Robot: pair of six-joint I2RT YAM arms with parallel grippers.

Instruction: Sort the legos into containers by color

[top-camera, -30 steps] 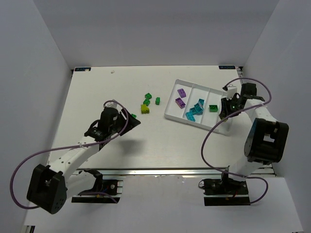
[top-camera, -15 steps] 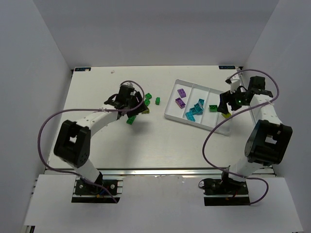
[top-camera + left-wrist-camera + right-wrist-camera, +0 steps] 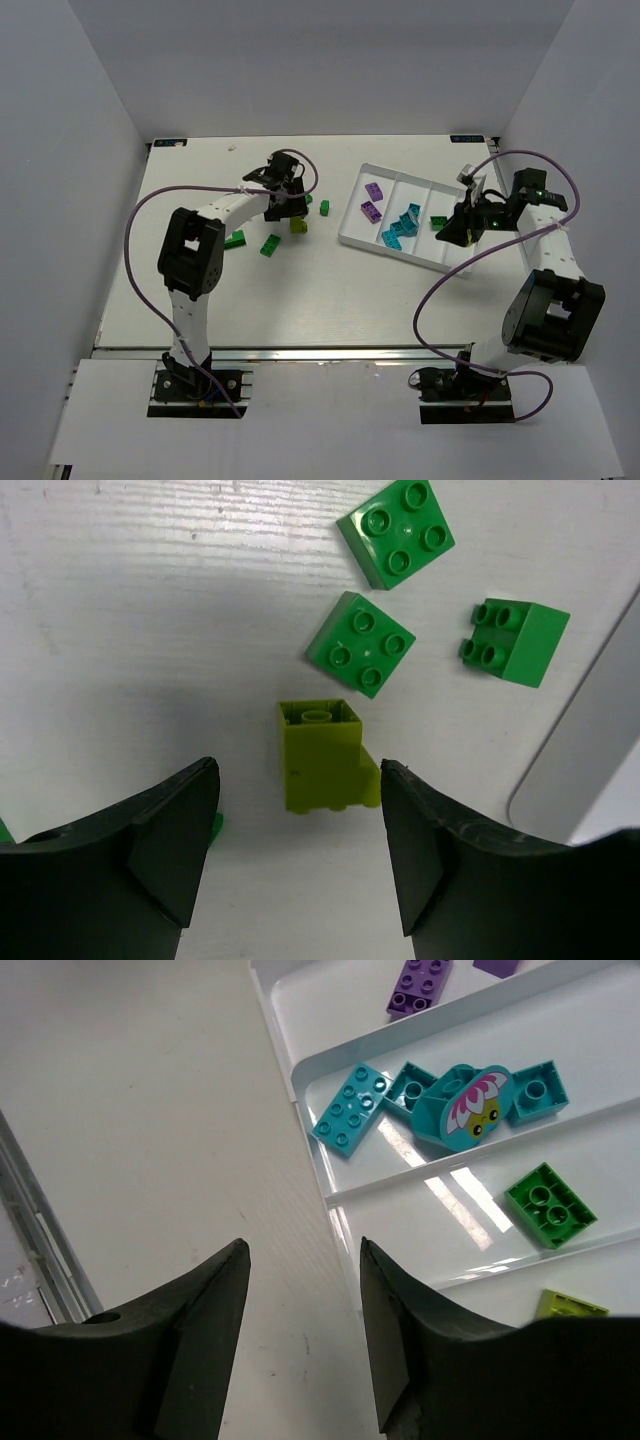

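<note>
**White table, left arm now at the loose pile**

White table (image 3: 330,300) holds the work. In 1 second the left arm has swung from the near-left area out to the cluster beside the tray (image 3: 400,257). The left gripper (image 3: 298,775) hangs spread, straddling a yellow-green brick (image 3: 325,755), with 3 green bricks (image 3: 362,643) just beyond. 2 stray green bricks (image 3: 235,238) lie behind it. The right gripper (image 3: 302,1250), spread and empty, stays over the tray's right end. Purple, teal and green already sit in separate compartments, so the yellow-green one looks like the next pick.
</note>
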